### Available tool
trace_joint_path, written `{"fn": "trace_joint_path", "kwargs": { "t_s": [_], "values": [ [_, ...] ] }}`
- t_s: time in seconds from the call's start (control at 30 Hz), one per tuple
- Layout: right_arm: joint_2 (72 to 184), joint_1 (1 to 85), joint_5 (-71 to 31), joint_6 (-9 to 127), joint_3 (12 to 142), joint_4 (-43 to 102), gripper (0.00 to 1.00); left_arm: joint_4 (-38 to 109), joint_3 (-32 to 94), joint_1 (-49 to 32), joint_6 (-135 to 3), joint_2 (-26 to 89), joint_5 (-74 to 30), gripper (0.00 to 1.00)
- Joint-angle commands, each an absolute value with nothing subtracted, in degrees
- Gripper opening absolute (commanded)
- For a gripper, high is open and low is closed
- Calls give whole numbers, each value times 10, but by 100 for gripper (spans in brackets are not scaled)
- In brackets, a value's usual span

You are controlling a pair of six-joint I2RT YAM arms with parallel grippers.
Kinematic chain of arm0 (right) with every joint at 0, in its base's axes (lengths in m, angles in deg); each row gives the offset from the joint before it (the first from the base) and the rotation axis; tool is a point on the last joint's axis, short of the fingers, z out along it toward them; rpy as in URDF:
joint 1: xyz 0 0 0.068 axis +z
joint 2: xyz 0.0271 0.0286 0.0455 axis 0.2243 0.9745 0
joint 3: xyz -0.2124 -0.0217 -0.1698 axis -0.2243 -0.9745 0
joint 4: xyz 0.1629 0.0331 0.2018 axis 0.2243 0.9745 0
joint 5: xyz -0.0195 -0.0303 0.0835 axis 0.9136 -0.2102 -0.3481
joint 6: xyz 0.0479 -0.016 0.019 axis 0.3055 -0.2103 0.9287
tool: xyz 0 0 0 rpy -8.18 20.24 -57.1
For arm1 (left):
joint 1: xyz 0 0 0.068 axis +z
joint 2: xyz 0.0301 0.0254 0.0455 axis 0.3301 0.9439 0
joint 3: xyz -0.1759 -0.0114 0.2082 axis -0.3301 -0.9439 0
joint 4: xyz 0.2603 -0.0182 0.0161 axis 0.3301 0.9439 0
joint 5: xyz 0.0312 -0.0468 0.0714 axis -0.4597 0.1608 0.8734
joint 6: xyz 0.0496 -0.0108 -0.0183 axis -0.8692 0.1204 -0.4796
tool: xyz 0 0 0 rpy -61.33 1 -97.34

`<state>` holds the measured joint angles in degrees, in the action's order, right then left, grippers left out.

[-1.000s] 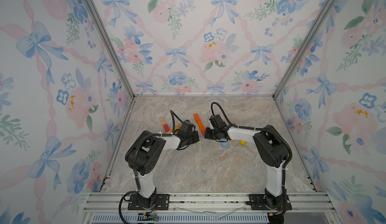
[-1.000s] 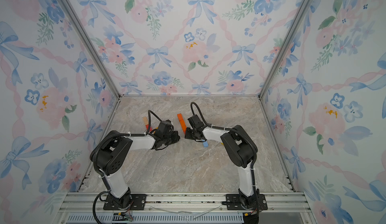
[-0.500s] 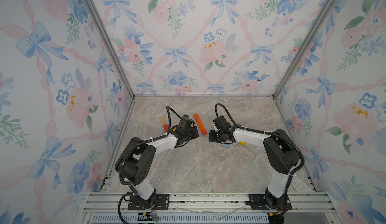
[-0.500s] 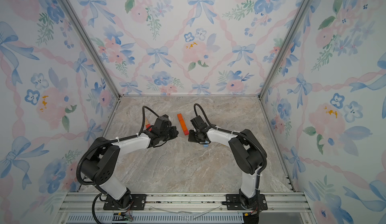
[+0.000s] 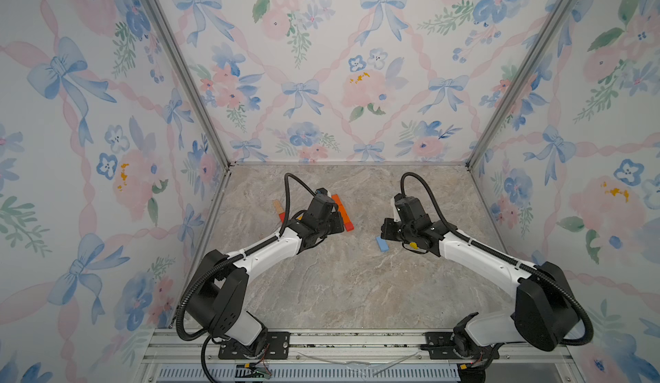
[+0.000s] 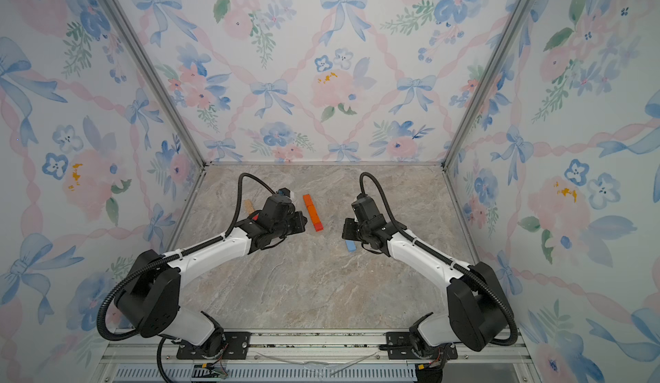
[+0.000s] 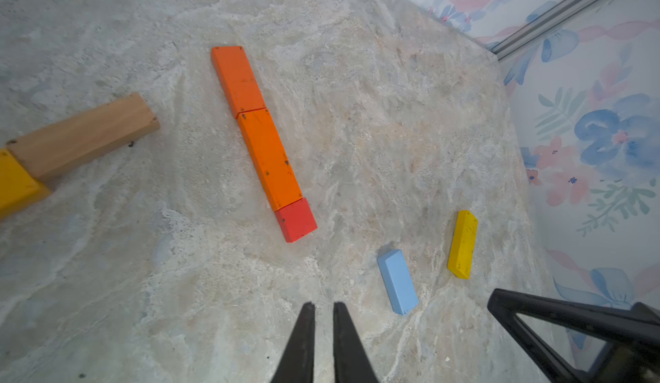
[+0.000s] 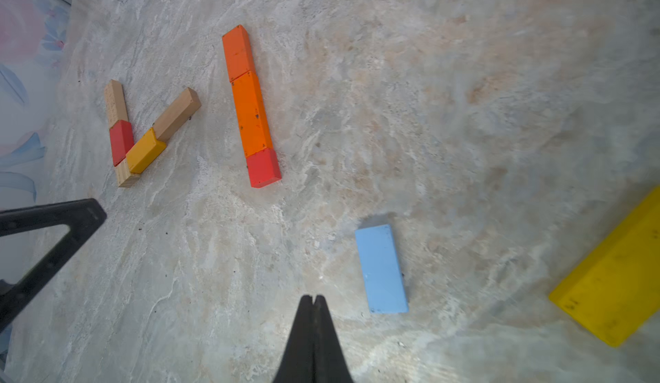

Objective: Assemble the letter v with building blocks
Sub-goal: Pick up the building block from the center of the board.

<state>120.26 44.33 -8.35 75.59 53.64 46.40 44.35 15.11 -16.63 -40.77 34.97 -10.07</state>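
Left gripper [image 7: 324, 306]: fingertips slightly apart, holding nothing. Right gripper [image 8: 314, 297]: fingertips together, empty. In a top view the orange-and-red row of building blocks [image 6: 313, 212] lies at frame centre between both grippers, the light blue block [image 6: 350, 246] lower right of it. The wood, red and yellow blocks [image 8: 144, 149] form a V.

Light-blue block [image 8: 381, 268]; floral, bow-patterned walls [image 5: 321, 60]
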Motion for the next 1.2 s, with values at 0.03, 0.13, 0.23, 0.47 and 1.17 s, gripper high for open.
{"fn": "trace_joint_path", "kwargs": {
  "t_s": [0.03, 0.13, 0.23, 0.47, 1.17],
  "values": [
    [1155, 413, -63, 755, 492, 490, 5, 473, 180, -184, -427, 358, -89, 22],
    [1125, 398, -59, 756, 469, 502, 8, 487, 195, -195, -428, 368, -85, 26],
    [1098, 383, -50, 758, 445, 506, 12, 492, 207, -210, -429, 380, -84, 36],
    [1055, 343, -46, 762, 395, 513, 14, 518, 268, -258, -428, 451, -95, 53],
    [906, 212, -57, 713, 357, 599, 36, 598, 600, -344, -570, 721, -126, 65]
  ]
}}
